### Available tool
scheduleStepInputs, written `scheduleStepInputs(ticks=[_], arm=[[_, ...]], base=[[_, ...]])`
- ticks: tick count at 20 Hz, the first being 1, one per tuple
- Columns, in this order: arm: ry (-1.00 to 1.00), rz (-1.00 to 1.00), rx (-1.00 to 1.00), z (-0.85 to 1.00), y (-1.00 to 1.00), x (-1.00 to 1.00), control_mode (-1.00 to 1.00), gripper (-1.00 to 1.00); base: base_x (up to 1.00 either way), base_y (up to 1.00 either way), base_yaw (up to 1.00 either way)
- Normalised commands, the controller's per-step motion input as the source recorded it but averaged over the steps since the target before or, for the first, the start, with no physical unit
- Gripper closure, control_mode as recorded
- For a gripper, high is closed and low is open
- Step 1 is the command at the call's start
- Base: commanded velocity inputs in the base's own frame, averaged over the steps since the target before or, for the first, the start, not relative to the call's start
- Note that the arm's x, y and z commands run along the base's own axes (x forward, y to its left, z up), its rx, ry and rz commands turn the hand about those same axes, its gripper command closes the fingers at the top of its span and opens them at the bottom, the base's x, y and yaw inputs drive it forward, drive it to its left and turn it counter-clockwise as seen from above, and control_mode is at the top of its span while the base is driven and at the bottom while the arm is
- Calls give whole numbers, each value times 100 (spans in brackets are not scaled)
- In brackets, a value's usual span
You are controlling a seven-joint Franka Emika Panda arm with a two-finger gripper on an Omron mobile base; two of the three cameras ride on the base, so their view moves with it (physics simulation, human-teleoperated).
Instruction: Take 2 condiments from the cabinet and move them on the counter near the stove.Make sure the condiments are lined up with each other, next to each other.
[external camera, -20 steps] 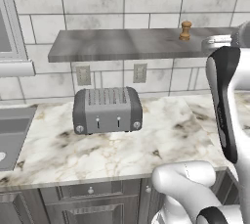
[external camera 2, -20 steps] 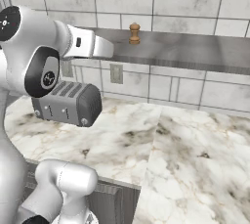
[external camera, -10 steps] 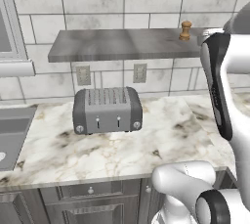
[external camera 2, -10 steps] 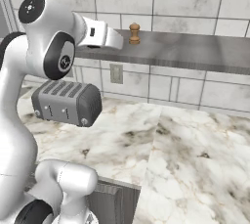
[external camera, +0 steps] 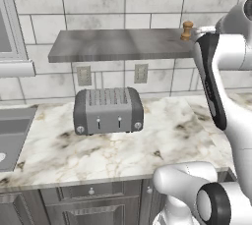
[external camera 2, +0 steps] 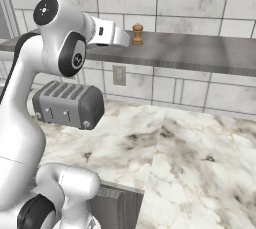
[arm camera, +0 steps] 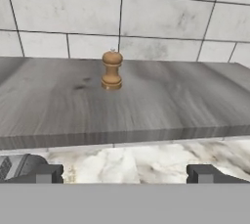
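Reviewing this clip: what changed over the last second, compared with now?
The arm has risen, lifting the gripper to shelf height, facing the shaker. Its fingers are spread wide and hold nothing. The shaker stays upright on the shelf, untouched, and the toaster and counter are as before.

I see the shaker [arm camera: 112, 70] upright on the shelf [arm camera: 146, 105], toward the wall. Toaster [external camera: 108, 110] on the tabletop [external camera: 162, 140] below the shelf; end effector [arm camera: 124, 174] before the shelf's front edge.
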Motion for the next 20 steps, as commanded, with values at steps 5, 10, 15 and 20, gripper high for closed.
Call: scheduleStepInputs(ticks=[5,10,15,20], arm=[[-6,1,0,-5,0,32,-100,-100],[0,2,3,0,0,33,-100,-100],[2,2,7,0,0,33,-100,-100],[0,1,2,0,0,33,-100,-100]], base=[[0,0,0],[0,0,0],[0,0,0],[0,0,0]])
